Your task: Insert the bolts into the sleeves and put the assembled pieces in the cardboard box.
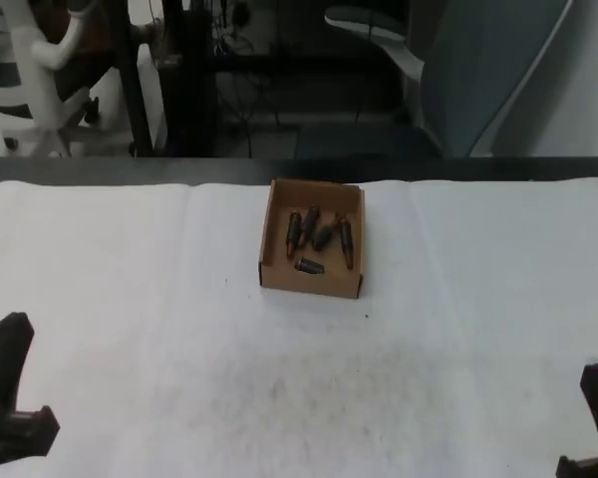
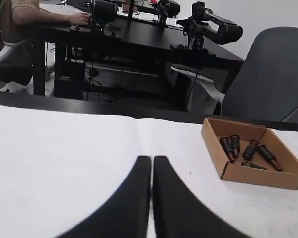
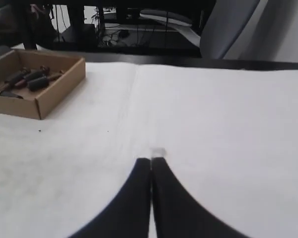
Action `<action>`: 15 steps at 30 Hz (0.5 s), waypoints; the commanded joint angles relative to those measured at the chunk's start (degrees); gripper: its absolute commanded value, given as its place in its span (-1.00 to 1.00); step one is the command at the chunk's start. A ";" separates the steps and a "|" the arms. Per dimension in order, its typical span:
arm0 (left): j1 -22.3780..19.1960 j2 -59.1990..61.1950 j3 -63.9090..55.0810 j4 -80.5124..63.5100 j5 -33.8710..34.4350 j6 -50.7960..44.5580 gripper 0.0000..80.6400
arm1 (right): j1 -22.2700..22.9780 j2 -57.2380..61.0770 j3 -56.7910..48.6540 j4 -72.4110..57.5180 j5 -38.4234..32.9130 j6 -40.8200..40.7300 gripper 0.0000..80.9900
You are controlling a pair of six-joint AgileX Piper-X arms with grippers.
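Observation:
The open cardboard box (image 1: pixel 313 280) sits in the middle of the white-covered bench, toward the back edge. Several dark assembled bolt-and-sleeve pieces (image 1: pixel 319 235) lie loose inside it. The box (image 2: pixel 228 169) and its pieces (image 2: pixel 246 148) also show in the left wrist view, and the same box (image 3: pixel 54 89) with its pieces (image 3: pixel 30 79) in the right wrist view. My left gripper (image 2: pixel 152 159) is shut with nothing in it, at the near left corner, far from the box. My right gripper (image 3: pixel 151 160) is shut and empty at the near right corner.
White cloth (image 1: pixel 179 329) covers most of the bench. Behind its far edge stand a grey office chair (image 1: pixel 478 70), black desk legs and cables. A person's arm rests on a black desk (image 2: pixel 139 34) in the background.

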 commanded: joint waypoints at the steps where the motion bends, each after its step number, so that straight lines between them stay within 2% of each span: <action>1: 0.07 -0.08 -0.44 -0.75 0.22 0.56 -0.96 | -0.29 -0.16 -0.56 5.99 -1.06 1.49 -0.99; 5: 0.07 -0.08 -0.44 2.92 -0.02 1.08 -0.96 | -0.29 -0.16 -0.56 12.95 -1.44 2.58 -0.99; 10: 0.07 -0.08 -0.44 10.31 0.43 0.29 -0.96 | -0.29 -0.16 -0.56 14.01 -1.44 2.89 -0.99; 12: 0.07 -0.08 -0.44 12.64 1.76 -0.88 -0.96 | -0.29 -0.16 -0.56 14.01 -3.09 8.72 -0.99; 15: 0.07 -0.08 -0.44 12.70 1.55 -1.26 -0.96 | -0.29 -0.16 -0.56 14.01 -3.53 12.81 -0.99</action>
